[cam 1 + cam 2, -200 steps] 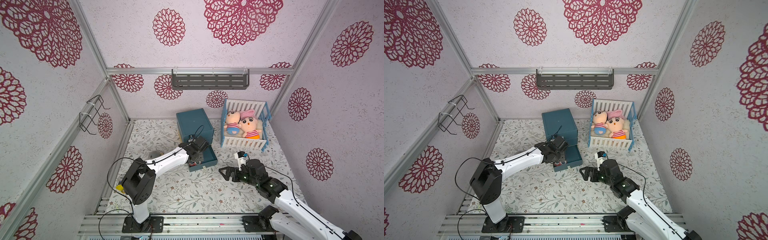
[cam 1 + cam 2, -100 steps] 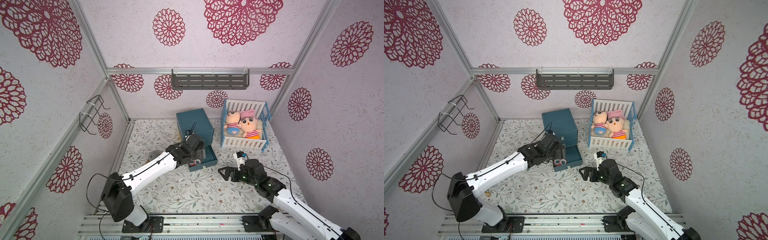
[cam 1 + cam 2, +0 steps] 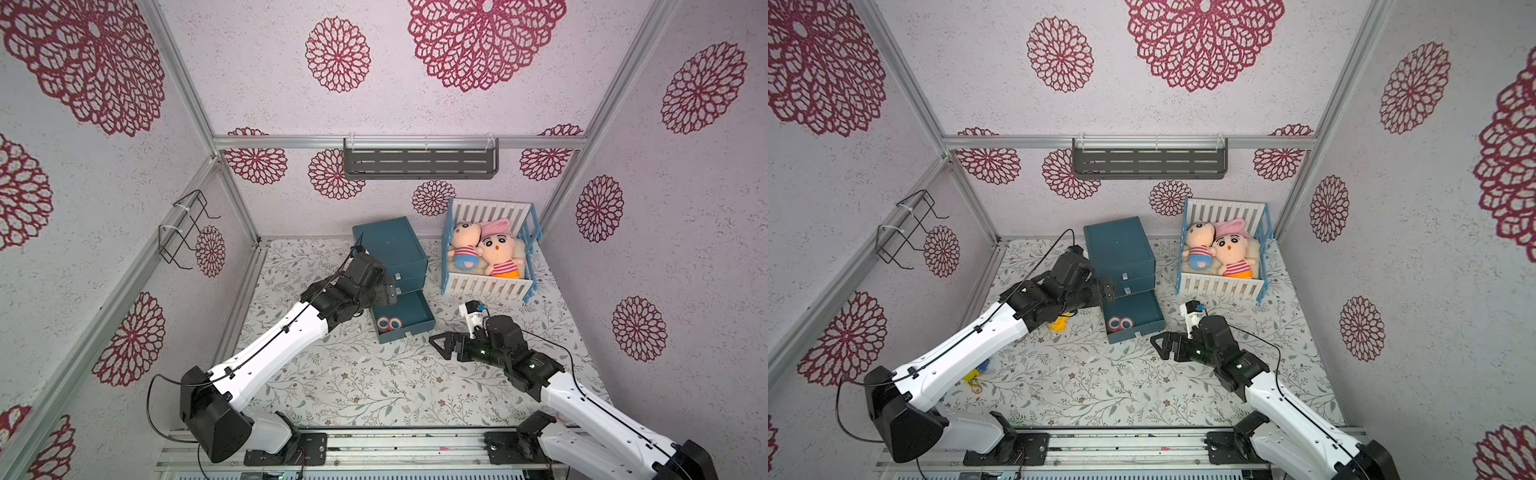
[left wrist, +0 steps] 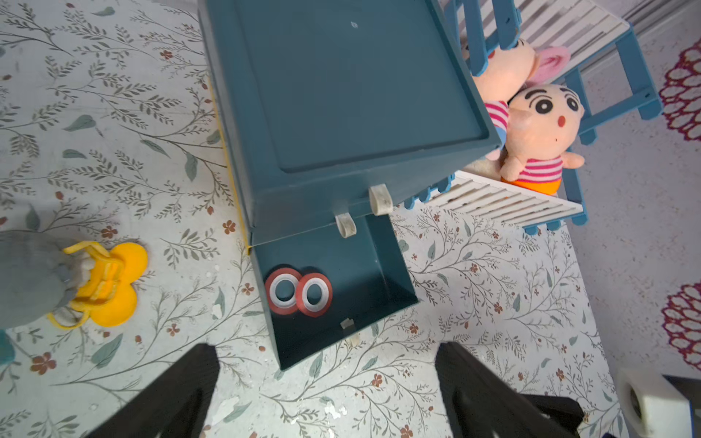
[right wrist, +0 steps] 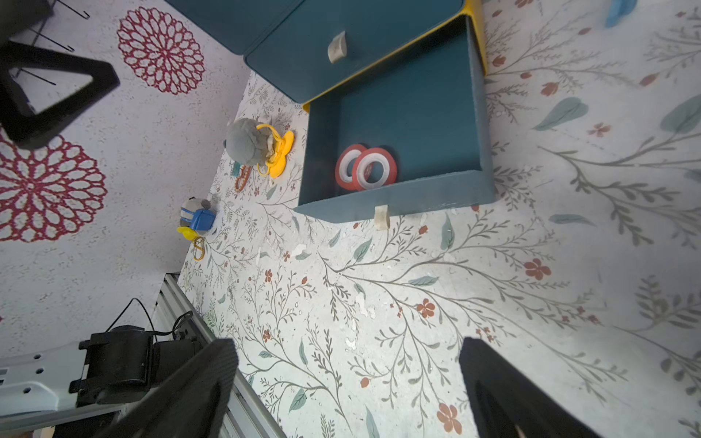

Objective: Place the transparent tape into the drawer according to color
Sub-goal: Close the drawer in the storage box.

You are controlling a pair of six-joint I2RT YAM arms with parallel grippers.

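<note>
Two red-orange transparent tape rings [image 3: 389,323] [image 3: 1119,323] lie side by side in the open bottom drawer [image 3: 415,309] [image 3: 1144,309] of the teal cabinet [image 3: 388,245]. The left wrist view shows the rings [image 4: 298,291] flat near the drawer's [image 4: 364,265] left wall. In the right wrist view the rings [image 5: 366,168] overlap, close behind the drawer's [image 5: 409,113] front wall. My left gripper [image 3: 390,291] [image 4: 328,354] hangs open and empty above the drawer, by the cabinet front. My right gripper [image 3: 438,347] [image 5: 347,354] stands open and empty over the floor, right of the drawer's front.
A blue-and-white crib [image 3: 490,286] with two plush dolls stands right of the cabinet. A grey and yellow plush toy [image 3: 1059,324] [image 4: 102,284] lies left of the drawer. A small blue and yellow keychain toy [image 3: 976,374] lies nearer the front left. A grey shelf [image 3: 419,158] hangs on the back wall.
My left gripper has opened wide and lifted out of the drawer toward the cabinet front. Both red-orange rings now show uncovered in the drawer. The right arm has hardly moved.
</note>
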